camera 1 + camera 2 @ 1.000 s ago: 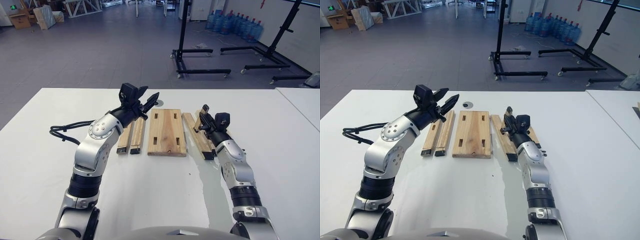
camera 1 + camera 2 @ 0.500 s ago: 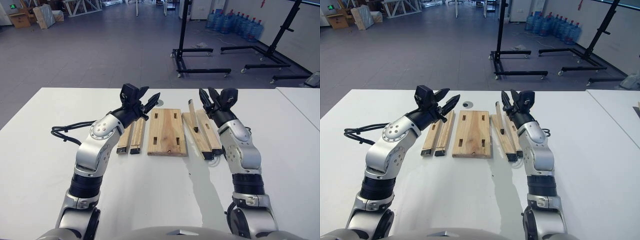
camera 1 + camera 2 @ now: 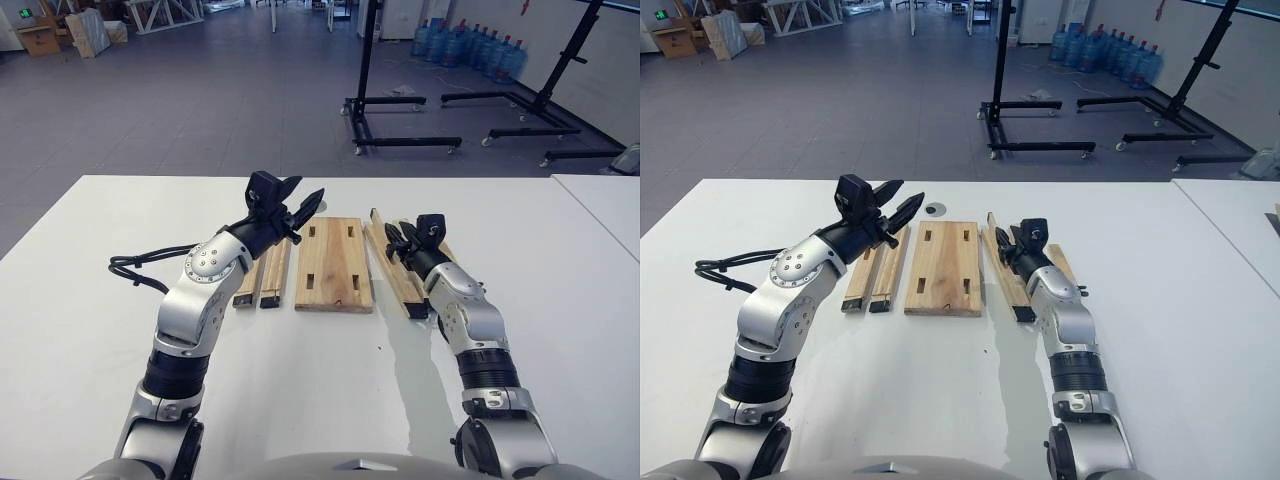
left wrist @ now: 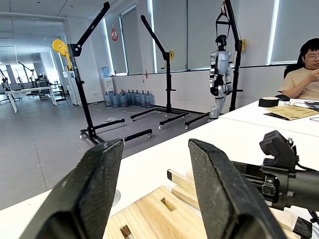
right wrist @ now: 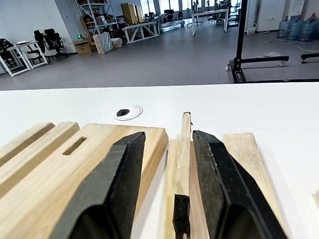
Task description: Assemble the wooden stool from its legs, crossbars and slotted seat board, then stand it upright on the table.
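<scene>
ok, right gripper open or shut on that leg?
Open. The right gripper has its fingers apart either side of the on-edge wooden leg, gaps showing on both sides.

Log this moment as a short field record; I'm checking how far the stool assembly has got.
seat board: slotted, flat on the table, nothing joined to it
left bars: two, flat, left of the board
right bars: flat but for one on edge, right of the board
left gripper: fingers open, empty, above the left bars' far end
right gripper: fingers open, either side of a thin bar
assembly: not begun
</scene>
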You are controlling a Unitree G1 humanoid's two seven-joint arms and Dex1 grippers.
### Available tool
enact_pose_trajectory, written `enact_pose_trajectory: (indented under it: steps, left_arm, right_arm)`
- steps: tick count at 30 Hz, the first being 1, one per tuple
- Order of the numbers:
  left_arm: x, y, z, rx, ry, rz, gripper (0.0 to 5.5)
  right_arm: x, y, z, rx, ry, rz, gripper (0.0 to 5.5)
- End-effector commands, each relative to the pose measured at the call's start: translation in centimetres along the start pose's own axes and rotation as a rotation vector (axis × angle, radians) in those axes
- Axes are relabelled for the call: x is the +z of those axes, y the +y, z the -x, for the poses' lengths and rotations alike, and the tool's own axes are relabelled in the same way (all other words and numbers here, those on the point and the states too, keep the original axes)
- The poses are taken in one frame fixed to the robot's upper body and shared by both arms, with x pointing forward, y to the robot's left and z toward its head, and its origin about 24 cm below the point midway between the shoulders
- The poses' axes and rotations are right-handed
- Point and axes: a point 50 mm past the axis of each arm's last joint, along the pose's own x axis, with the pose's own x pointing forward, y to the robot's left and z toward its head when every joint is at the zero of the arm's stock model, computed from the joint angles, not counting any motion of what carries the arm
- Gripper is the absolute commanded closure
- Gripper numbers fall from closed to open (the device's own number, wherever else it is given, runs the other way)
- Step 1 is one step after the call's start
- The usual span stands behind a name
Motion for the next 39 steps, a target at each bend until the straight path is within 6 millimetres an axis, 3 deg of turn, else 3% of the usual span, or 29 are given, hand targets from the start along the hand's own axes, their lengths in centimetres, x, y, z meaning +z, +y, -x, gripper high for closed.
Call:
enact_pose_trajectory:
  steps: [1,7,14,20,22,24,26,28,31,35,37,39]
  left_arm:
    - [-0.3,-0.1,0.0,-0.005,0.012,0.001,3.13]
    - [-0.3,-0.2,-0.1,-0.011,0.012,-0.001,3.13]
    - [-0.4,-0.2,0.0,-0.002,0.01,0.0,3.13]
    - [-0.4,-0.2,0.0,0.005,0.01,-0.001,3.13]
    - [-0.3,-0.1,-0.1,0.006,0.008,-0.001,3.13]
    - [0.1,0.0,-0.2,0.018,-0.008,0.033,3.13]
    - [1.0,0.6,-0.5,0.052,-0.032,0.147,3.13]
    - [1.7,1.2,-0.8,0.088,-0.034,0.276,3.13]
    - [3.6,1.6,-1.8,0.097,-0.066,0.625,3.13]
    - [7.2,0.2,-2.6,-0.023,-0.147,1.003,3.13]
    - [8.0,-0.4,-2.6,-0.063,-0.129,1.077,3.13]
    - [7.2,-1.0,-2.4,-0.039,-0.042,1.098,3.13]
  right_arm:
    - [-1.1,-0.1,-0.8,-0.013,0.045,0.009,3.76]
    - [-2.9,-0.4,-1.2,-0.017,0.126,0.005,3.76]
    - [-2.4,-0.2,-1.4,-0.022,0.092,0.047,5.0]
    - [-2.8,0.1,-1.3,-0.022,0.103,0.039,5.1]
    - [-2.3,0.1,-1.3,-0.026,0.074,0.047,5.1]
    - [0.3,0.4,-0.9,-0.016,-0.067,0.1,5.1]
    - [3.5,0.8,0.5,0.016,-0.241,0.254,5.1]
    - [5.0,1.5,1.8,0.068,-0.341,0.409,5.1]
    - [6.2,3.3,3.7,0.193,-0.46,0.742,5.1]
    - [7.2,5.1,4.8,0.246,-0.631,1.28,5.1]
    - [7.5,5.4,4.8,0.218,-0.691,1.359,5.1]
    - [7.4,5.6,4.7,0.166,-0.715,1.394,5.1]
